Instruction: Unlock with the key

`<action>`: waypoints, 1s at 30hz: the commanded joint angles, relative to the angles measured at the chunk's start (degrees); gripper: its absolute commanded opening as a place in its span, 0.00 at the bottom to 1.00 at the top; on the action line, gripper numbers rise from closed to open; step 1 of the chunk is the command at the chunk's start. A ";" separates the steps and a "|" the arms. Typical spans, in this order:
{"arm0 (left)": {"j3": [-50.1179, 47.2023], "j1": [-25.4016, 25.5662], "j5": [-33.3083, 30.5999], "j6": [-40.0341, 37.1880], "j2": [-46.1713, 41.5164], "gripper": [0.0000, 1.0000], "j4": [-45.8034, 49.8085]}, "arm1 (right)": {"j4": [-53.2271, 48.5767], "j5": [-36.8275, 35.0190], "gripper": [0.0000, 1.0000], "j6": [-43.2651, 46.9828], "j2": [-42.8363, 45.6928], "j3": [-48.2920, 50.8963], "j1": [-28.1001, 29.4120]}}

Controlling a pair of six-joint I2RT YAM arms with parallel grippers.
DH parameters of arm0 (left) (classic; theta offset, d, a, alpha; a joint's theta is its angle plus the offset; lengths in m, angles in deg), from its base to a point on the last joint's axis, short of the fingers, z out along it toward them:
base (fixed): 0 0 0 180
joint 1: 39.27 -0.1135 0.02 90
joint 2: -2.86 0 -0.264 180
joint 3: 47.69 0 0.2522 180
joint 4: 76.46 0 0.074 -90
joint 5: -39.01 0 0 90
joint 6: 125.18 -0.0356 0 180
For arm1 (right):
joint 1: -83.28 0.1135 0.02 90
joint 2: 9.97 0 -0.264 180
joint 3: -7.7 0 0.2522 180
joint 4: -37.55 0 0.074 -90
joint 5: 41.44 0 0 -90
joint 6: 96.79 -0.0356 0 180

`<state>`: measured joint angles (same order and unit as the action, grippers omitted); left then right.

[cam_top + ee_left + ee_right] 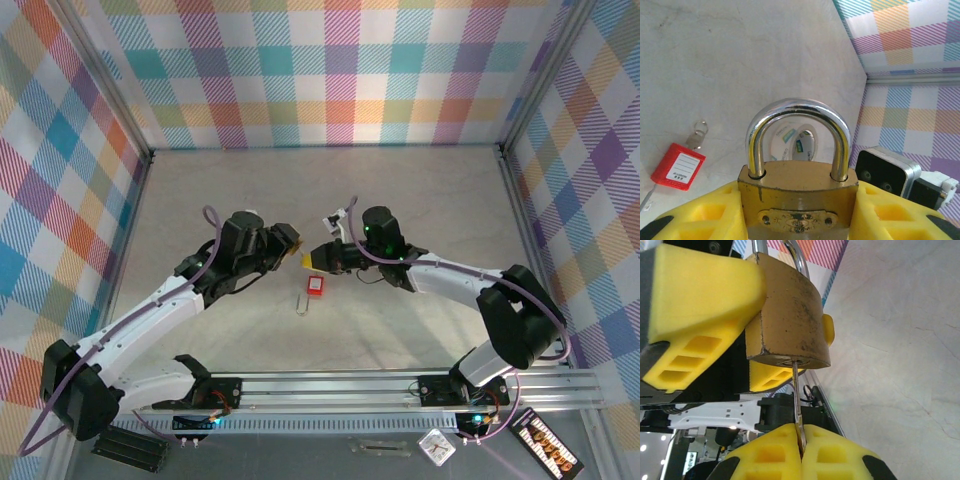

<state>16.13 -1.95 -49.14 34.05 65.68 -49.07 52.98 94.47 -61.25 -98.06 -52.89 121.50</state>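
Note:
A brass padlock (797, 200) with a steel shackle (797, 107) is clamped between the yellow pads of my left gripper (797, 217), held above the table. Both legs of the shackle sit in the body. In the right wrist view the padlock (790, 315) shows its underside, and a thin metal key (796, 395) has just its tip at the keyhole. My right gripper (801, 450) is shut on the key's head. From above, the left gripper (285, 243) and the right gripper (318, 258) meet tip to tip at the table's middle.
A red padlock (316, 286) with a key ring lies on the table just below the grippers, also seen as the red padlock (678, 166) at the left. A white tape roll (802, 142) lies beyond the shackle. Checkered walls enclose the table; a metal rail (340, 385) runs along the near edge.

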 commanded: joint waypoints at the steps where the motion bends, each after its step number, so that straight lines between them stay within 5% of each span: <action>1: -0.41 2.87 8.79 -0.11 -2.45 0.00 -1.30 | 6.52 -6.96 0.00 -3.29 -1.69 -0.13 -2.62; 11: 5.14 3.00 7.43 1.97 1.36 0.00 8.58 | -22.37 -20.92 0.00 17.72 2.47 -9.62 4.83; 30: 5.49 3.64 2.75 5.10 1.47 0.00 4.13 | -7.47 -26.74 0.00 10.36 3.64 -2.67 6.60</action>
<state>19.26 -1.25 -52.99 39.82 67.91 -43.54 38.95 73.42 -49.36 -93.51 -55.54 128.80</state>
